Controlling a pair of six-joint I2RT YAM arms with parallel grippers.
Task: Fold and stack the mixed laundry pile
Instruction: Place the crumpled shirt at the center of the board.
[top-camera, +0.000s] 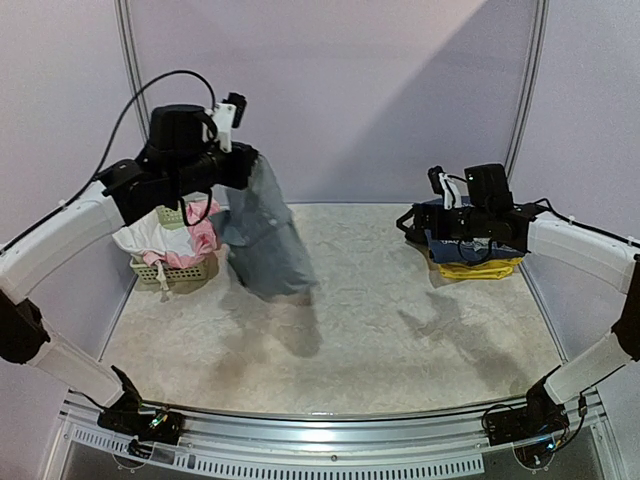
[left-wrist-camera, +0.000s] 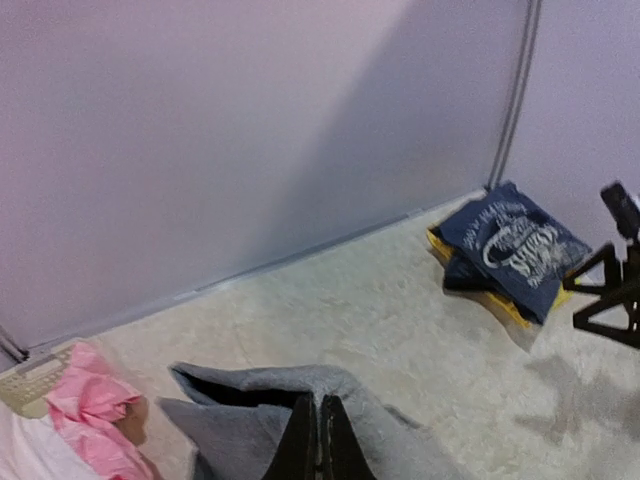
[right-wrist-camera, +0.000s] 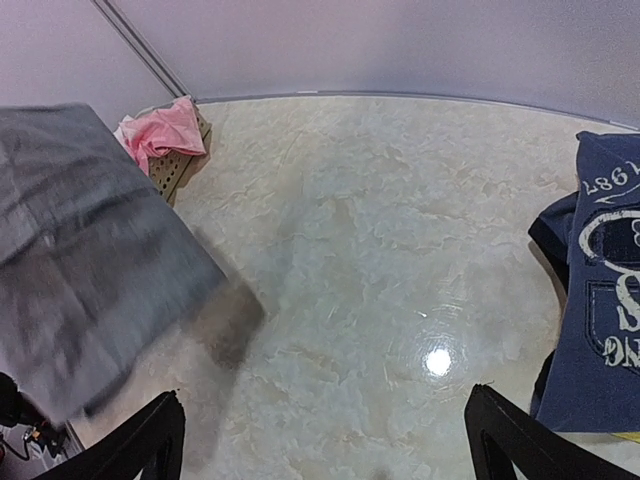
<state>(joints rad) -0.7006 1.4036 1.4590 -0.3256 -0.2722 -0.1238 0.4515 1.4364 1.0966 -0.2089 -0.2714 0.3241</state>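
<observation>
A grey garment hangs in the air from my left gripper (top-camera: 245, 160), which is raised over the table's back left. In the left wrist view that gripper (left-wrist-camera: 320, 405) is shut on a fold of the grey cloth (left-wrist-camera: 400, 440). The garment (right-wrist-camera: 80, 250) also fills the left of the right wrist view. Pink (top-camera: 203, 235) and white (top-camera: 150, 238) pieces lie heaped in the basket. A folded navy printed tee (left-wrist-camera: 515, 245) rests on a yellow piece (top-camera: 480, 268) at the back right. Above that stack my right gripper (right-wrist-camera: 325, 400) stands open and holds nothing.
The pale-green lattice basket (top-camera: 180, 270) stands at the left wall under my left arm. Walls enclose the pale table (top-camera: 400, 320) at the back and on both sides. A metal rail runs along the near edge by the arm bases.
</observation>
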